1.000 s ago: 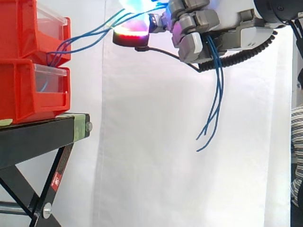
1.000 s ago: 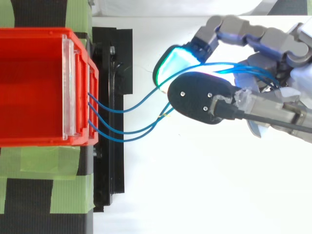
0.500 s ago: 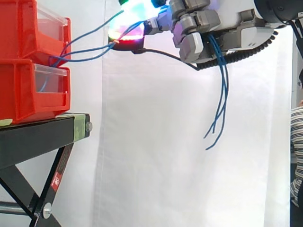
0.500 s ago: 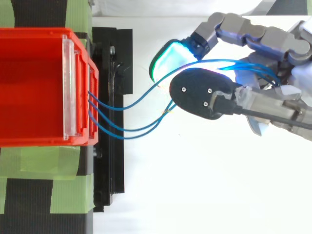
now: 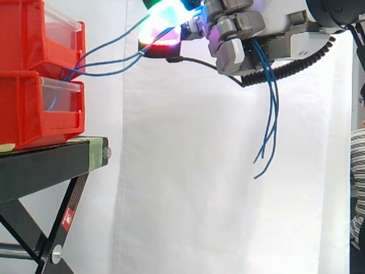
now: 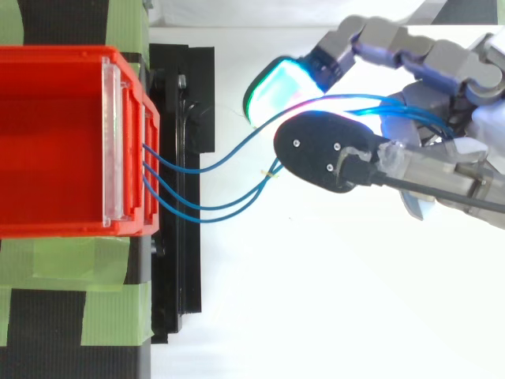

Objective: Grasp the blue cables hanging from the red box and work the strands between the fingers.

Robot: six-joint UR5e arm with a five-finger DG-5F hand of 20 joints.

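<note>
Three blue cables (image 5: 108, 54) come out of the front of the lower red box and rise to the right into my hand (image 5: 236, 34). From above, the strands (image 6: 213, 189) sag between the box (image 6: 55, 142) and the hand (image 6: 426, 87). My fingers are curled round the strands, with a glowing fingertip (image 6: 280, 87) over them and the thumb pad (image 6: 323, 154) beneath. Past the palm the loose cable ends (image 5: 268, 131) hang straight down.
Two red bins are stacked on a black stand (image 5: 51, 165) with green tape (image 6: 71, 260) on top. A white curtain hangs behind. A person's striped sleeve (image 5: 357, 188) shows at the right edge.
The hand has stayed in place, and the hanging cable ends have swung a little. The fingertip pad has tilted, and the strands between box and hand sag a little differently.
</note>
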